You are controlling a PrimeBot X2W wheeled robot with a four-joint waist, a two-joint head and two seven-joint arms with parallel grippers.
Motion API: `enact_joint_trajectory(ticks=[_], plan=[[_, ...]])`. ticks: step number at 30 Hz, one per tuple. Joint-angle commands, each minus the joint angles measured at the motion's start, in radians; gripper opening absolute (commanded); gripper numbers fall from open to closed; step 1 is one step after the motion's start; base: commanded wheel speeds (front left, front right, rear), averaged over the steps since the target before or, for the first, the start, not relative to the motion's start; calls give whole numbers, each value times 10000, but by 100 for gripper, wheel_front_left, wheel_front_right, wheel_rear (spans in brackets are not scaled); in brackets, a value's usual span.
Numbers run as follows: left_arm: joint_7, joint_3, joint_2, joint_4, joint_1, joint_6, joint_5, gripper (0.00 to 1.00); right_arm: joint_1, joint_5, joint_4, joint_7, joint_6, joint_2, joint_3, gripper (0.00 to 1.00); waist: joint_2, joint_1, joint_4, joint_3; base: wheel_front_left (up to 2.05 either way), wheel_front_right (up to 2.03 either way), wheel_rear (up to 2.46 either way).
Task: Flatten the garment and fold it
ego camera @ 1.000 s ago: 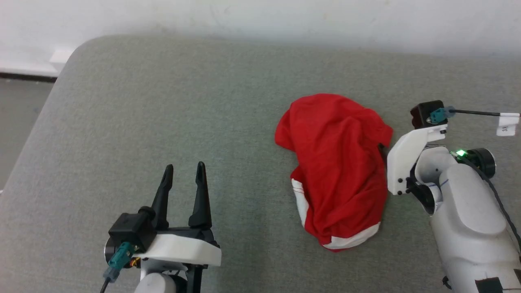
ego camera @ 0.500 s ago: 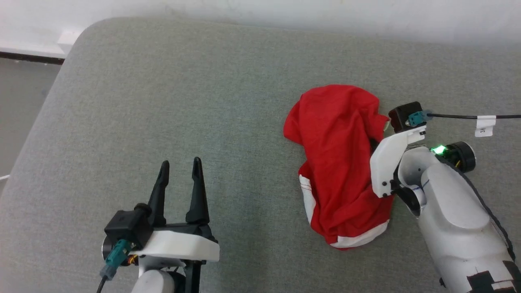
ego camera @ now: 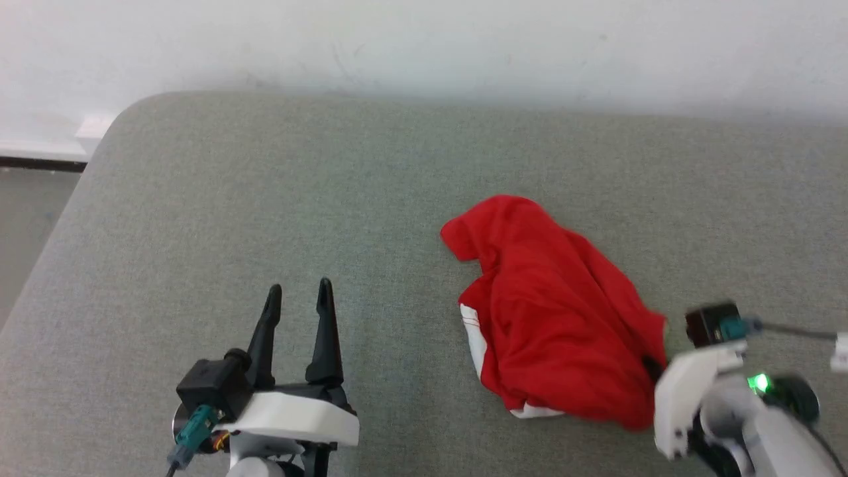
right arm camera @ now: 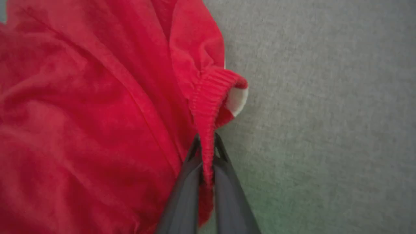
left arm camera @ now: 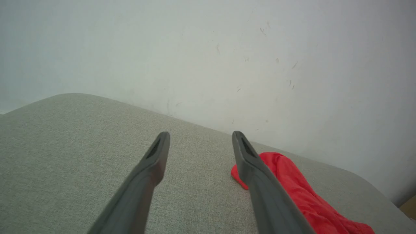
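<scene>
Quick status from my side. My right hand [right arm camera: 206,143] is closed tight on the garment [ego camera: 556,318], both fingers pinching the ribbed elastic edge [right arm camera: 208,104] at the garment's near right corner. The rest of it is a crumpled red heap on the grey surface [ego camera: 265,199]. Its long axis runs on a diagonal from that pinched corner away to the far left tip. A white band [ego camera: 472,328] peeks out on the garment's left side.

My left hand [ego camera: 298,295] is wide open, holding nothing, and sits well off to the garment's left with its fingers pointing away from me. So the right arm is clearly the nearer one. I reckon the next move is the right hand letting go and drawing back to the right, while the left hand stays put.

No brand or print anywhere that I can see. There's a white tag [ego camera: 840,351] on a cable just right of the garment, too blurry to read.
</scene>
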Motion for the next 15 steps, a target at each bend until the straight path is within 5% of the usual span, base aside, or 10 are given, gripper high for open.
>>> enact_joint_trajectory(ticks=[1, 5, 6, 7, 15], plan=[[-47, 14, -10, 47, 147, -63, -61, 100, 495, 59, -198, 184, -19, 19, -201, 0, 0, 2, -119, -163, 0, 0, 0], [-47, 131, -10, 82, 349, -80, -44, 100, 1947, -22, -955, 886, -19, 549, -1172, 0, 0, 2, -283, -263, 0, 0, 0], [-47, 168, -10, 91, 389, -91, -32, 100, 2160, -48, -1173, 953, -19, 763, -1383, 33, 0, 2, -339, -280, 0, 0, 0], [-47, 191, -10, 108, 422, -104, -21, 100, 2313, -80, -1424, 910, -19, 954, -1606, 100, 0, 2, -389, -298, 0, 0, 0], [77, -24, -10, 733, 137, -222, -640, 100, 2481, -410, -3418, -825, -19, 1721, -3891, 100, 0, 2, -1073, -380, 0, 0, 0]])
